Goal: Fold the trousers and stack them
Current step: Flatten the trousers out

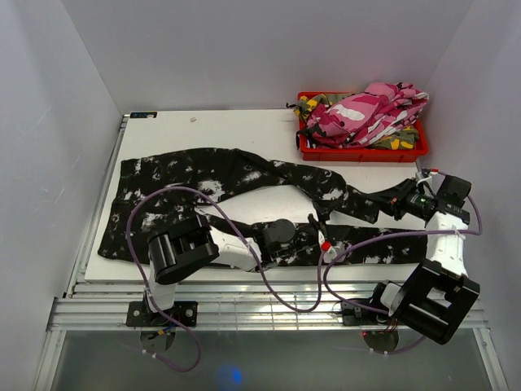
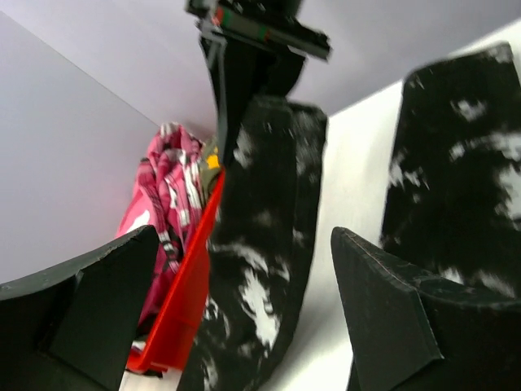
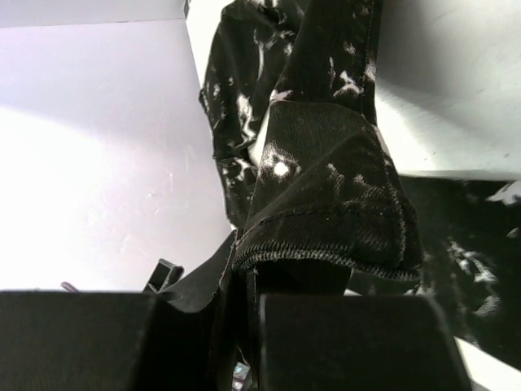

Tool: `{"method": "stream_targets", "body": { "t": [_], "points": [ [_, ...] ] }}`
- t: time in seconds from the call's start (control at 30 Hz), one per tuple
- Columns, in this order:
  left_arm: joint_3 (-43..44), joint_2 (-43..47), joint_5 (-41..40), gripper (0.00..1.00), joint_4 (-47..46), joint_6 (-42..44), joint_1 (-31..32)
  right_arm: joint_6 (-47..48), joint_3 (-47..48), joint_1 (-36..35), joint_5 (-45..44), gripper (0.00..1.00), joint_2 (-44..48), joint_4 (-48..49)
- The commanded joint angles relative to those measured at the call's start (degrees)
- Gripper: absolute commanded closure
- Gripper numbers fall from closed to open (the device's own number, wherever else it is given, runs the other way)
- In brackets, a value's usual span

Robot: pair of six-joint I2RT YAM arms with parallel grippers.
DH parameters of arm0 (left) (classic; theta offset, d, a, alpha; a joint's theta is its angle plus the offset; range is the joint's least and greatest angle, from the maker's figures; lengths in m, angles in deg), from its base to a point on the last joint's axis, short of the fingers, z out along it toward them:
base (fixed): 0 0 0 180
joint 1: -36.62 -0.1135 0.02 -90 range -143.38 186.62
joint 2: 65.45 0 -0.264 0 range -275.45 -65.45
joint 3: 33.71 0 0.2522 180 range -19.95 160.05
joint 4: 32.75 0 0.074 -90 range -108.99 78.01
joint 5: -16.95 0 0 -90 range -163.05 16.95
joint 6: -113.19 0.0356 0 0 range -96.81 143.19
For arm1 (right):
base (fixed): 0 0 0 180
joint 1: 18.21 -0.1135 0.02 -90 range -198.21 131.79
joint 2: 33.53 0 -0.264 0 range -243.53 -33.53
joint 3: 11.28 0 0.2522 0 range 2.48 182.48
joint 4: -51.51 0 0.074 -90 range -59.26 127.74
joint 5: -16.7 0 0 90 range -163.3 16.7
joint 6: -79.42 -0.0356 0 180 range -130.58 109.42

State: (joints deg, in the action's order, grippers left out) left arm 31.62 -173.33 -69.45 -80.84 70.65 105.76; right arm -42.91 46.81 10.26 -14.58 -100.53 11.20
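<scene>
The black trousers [image 1: 203, 175] with white splotches lie spread on the white table [image 1: 203, 130], waist at the left and both legs running right. My right gripper [image 1: 404, 200] is shut on the hem of the far leg; in the right wrist view the stitched hem [image 3: 326, 212] folds over the closed fingers [image 3: 342, 342]. My left gripper [image 1: 324, 235] stands open high over the near leg. In the left wrist view, its fingers [image 2: 98, 309] frame the far leg [image 2: 260, 244] without touching it. More pink-white camouflage trousers [image 1: 378, 110] and green-yellow ones [image 1: 313, 104] fill a bin.
A red bin [image 1: 362, 152] sits at the back right of the table, close to the far trouser leg and showing again as a red wall [image 2: 183, 301]. White walls enclose the table on three sides. Purple cables loop over the front edge.
</scene>
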Motion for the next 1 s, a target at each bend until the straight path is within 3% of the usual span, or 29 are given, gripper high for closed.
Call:
{"method": "stream_targets", "body": {
  "t": [0.0, 0.27, 0.47, 0.7, 0.97],
  "points": [
    [4.8, -1.2, -2.8, 0.02, -8.4, -1.3, 1.4, -4.8, -1.7, -0.3, 4.0, 0.92, 3.0, 2.6],
    [7.7, -7.8, -1.7, 0.02, -14.8, 2.1, 2.6, -13.0, -4.1, -0.4, 5.6, 0.92, 7.8, 3.2],
    [6.3, -9.5, -1.9, 0.02, -16.5, 2.5, 3.5, -14.0, -2.9, -0.7, 6.1, 0.92, 8.1, 2.6],
    [11.9, -17.1, -6.2, 0.02, -21.0, 6.2, 2.6, -8.7, -1.2, -0.8, 6.8, 0.92, 8.3, -6.5],
    [10.3, -18.3, -7.1, 0.05, -22.4, 7.3, -0.1, -1.4, 0.2, -0.8, 8.2, 0.92, 7.3, -15.6]
  ]
}}
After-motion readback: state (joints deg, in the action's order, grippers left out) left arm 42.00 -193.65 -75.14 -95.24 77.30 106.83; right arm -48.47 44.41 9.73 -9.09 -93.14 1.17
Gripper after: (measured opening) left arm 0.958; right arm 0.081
